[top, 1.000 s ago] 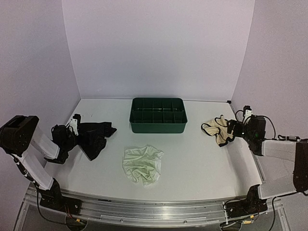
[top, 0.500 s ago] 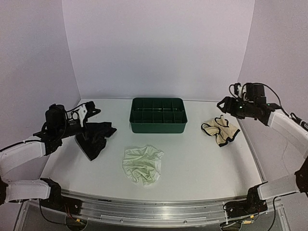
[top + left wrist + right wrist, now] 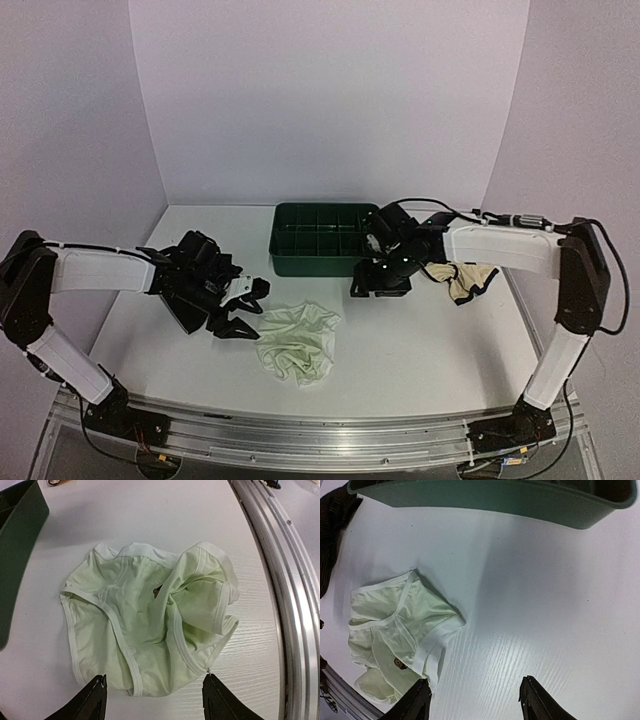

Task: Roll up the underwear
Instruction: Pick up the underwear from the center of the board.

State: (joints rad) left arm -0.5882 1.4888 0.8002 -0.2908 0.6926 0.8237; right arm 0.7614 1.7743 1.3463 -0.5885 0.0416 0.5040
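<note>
A pale green pair of underwear (image 3: 297, 343) lies crumpled and loosely spread on the white table, near the front centre. My left gripper (image 3: 243, 308) is open and empty just to its left. In the left wrist view the underwear (image 3: 150, 625) fills the middle and the gripper (image 3: 155, 702) stands just short of its near hem, one fingertip (image 3: 216, 700) beside a leg-hole corner. My right gripper (image 3: 380, 285) is open and empty behind the underwear, in front of the tray. In the right wrist view the underwear (image 3: 400, 635) lies at the lower left of the gripper (image 3: 475, 700).
A dark green compartment tray (image 3: 322, 238) stands at the back centre; it also shows in the wrist views (image 3: 20, 530) (image 3: 490, 497). Another beige and dark garment (image 3: 465, 277) lies at the right. A dark striped cloth (image 3: 332, 525) lies near the left arm. A metal rail (image 3: 280, 555) runs along the front edge.
</note>
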